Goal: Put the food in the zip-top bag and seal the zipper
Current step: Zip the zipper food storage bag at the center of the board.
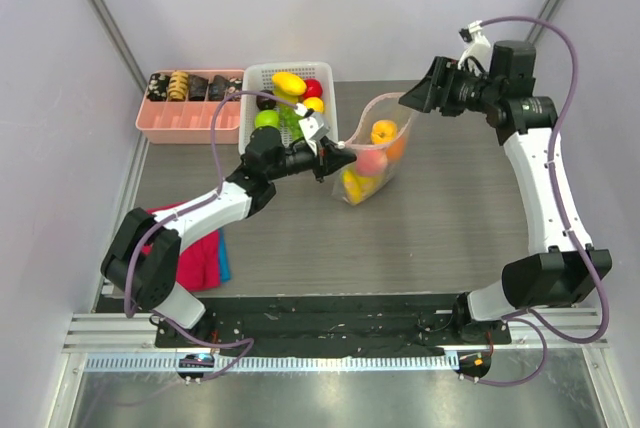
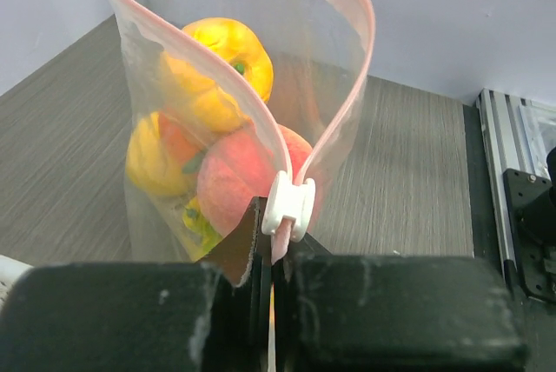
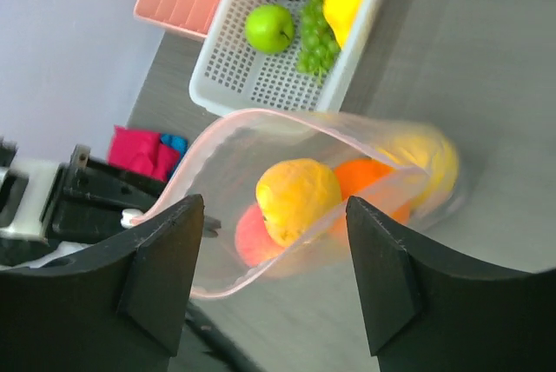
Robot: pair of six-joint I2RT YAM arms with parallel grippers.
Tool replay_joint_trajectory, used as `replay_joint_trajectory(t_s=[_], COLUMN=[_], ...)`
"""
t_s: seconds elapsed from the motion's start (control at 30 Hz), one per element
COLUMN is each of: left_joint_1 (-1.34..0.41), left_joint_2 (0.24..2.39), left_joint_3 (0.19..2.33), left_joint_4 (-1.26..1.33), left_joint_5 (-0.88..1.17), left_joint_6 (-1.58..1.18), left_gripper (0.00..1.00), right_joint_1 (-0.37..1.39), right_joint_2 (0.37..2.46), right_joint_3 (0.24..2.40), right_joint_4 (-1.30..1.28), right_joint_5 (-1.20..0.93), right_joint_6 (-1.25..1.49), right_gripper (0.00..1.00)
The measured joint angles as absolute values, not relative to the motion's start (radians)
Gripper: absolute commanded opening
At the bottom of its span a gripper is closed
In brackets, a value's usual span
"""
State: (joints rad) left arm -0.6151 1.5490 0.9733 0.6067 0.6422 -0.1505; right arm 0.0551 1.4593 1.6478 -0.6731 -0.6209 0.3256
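Note:
The zip-top bag (image 1: pixel 372 153) stands on the table with its mouth open and holds food: a yellow bell pepper, a pink peach (image 1: pixel 370 161), an orange piece and a yellow piece low down. My left gripper (image 1: pixel 337 160) is shut on the bag's near corner; in the left wrist view its jaws (image 2: pixel 276 246) pinch the pink zipper strip just below the white slider (image 2: pixel 289 203). My right gripper (image 1: pixel 418 90) is open and empty above the far end of the mouth. In the right wrist view (image 3: pixel 274 209) the open rim (image 3: pixel 261 120) lies between the fingers without touching them.
A white slatted basket (image 1: pixel 258 83) behind the left gripper holds more fruit: yellow lemon, red piece, green apple, grapes. A pink divided tray (image 1: pixel 190 120) with dark snacks stands at the back left. A pink and blue cloth (image 1: pixel 200 256) lies by the left arm.

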Motion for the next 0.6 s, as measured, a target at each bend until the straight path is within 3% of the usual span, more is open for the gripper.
replay_joint_trajectory(t_s=[0.17,0.33,0.6], left_joint_1=[-0.615,-0.615,-0.618], left_joint_2=[1.544,1.543,1.543], left_joint_3=[1.004,1.013,1.013], left_joint_4=[0.548,0.523,0.519], left_joint_5=[0.661,0.666,0.666], left_joint_6=[-0.103,-0.093,-0.072], left_gripper=[0.00,0.00,0.00], right_joint_1=[0.092,0.260,0.392], right_joint_2=[1.457,1.439,1.371], right_joint_3=[1.731,1.716,1.596], right_joint_4=[-0.645,-0.642,-0.664], right_joint_5=[-0.765,-0.834,-0.887], right_joint_6=[0.017,-0.297,-0.664], right_gripper=[0.71,0.69,0.50])
